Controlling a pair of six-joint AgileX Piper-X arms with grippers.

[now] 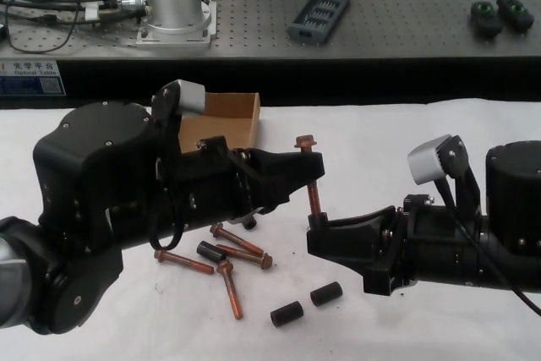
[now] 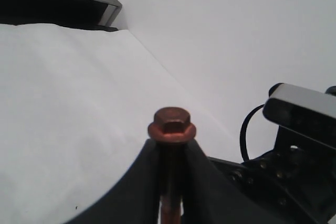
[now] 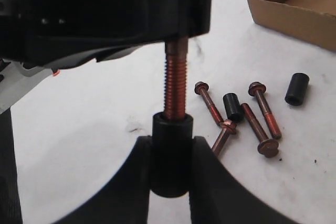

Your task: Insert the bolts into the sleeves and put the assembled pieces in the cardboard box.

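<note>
A: Right gripper (image 3: 171,153), closest in: both fingers clamped on a black sleeve (image 3: 172,127), held upright, bore facing up.

B: And above it?

A: Left gripper (image 2: 171,153) pinches a copper bolt (image 2: 171,125) just under the head, shank hanging down. Threaded end sits in the sleeve's mouth, and most of the thread shows above the rim.

B: So the insertion step, only just begun?

A: My reading, yes. The pair is held in the air between the two arms, above the white cloth (image 1: 406,133).

B: Next move?

A: Probably a straight push along the shank, bolt down or sleeve up, with both axes kept in line. With any tilt the thread could catch on the rim.

B: After that?

A: One gripper would have to let go so the other can carry the piece to the cardboard box (image 1: 232,116), which sits beyond the left arm.

B: Remaining stock?

A: Loose bolts (image 1: 228,255) heaped on the cloth, spare sleeves (image 1: 325,293) near them. Several assemblies left, I'd judge.
</note>
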